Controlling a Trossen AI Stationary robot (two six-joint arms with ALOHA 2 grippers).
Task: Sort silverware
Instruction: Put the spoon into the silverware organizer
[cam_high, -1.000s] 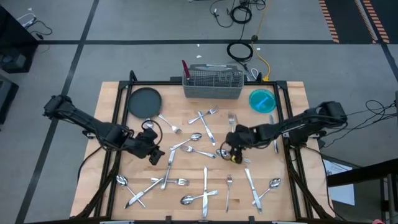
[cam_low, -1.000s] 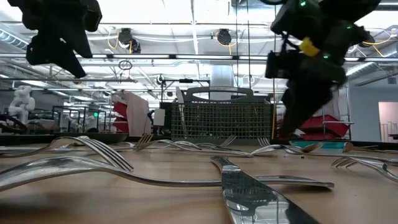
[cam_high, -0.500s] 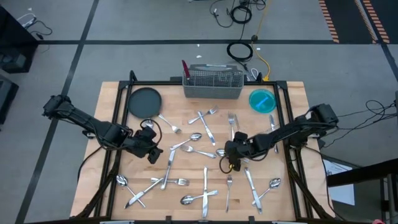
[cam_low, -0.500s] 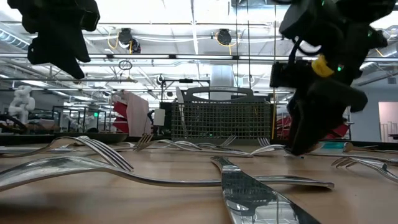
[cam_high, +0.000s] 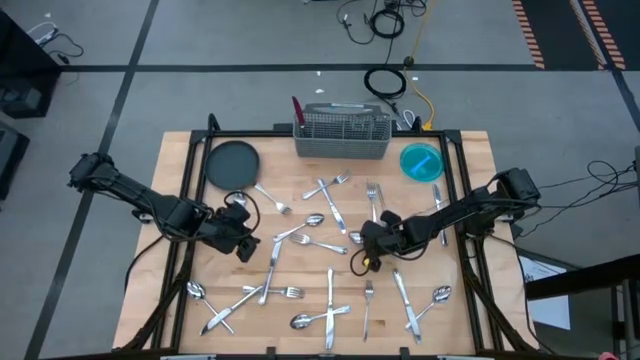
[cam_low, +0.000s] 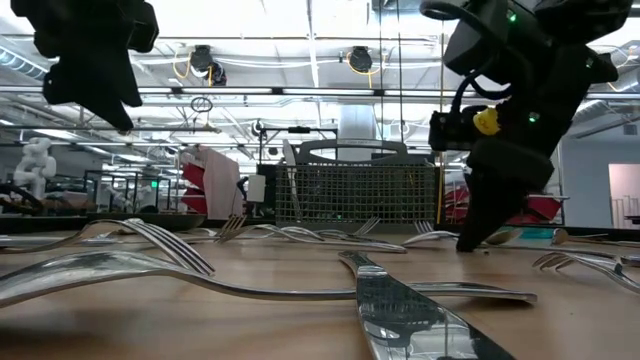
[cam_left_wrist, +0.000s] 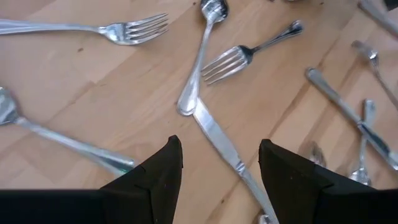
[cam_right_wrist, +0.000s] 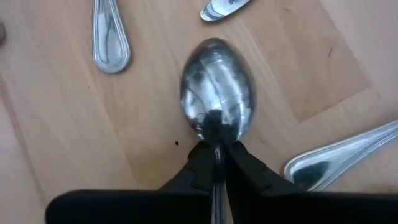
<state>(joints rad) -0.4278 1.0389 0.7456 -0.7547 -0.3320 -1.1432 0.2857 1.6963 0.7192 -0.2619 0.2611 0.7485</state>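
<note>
- Close to the table's front edge lie a knife (cam_low: 420, 320) and a long fork (cam_low: 110, 262), two pieces of the silverware (cam_high: 330, 296) scattered across the wooden table (cam_high: 180, 160) and not yet sorted.
- Near the table's centre, the right gripper (cam_right_wrist: 216, 154) has its fingers pinched tight on the neck of a spoon (cam_right_wrist: 216, 98), whose bowl sits at or just above the wood.
- At nine o'clock from it, the left gripper (cam_left_wrist: 219, 167) hangs half open and empty over a knife and forks.
- At twelve o'clock stands the wire caddy (cam_high: 343, 133), with a dark plate (cam_high: 232, 164) at ten.
- Risk: the hold is at the neck, so the spoon may pivot or slip on lifting and fall among its neighbours.
</note>
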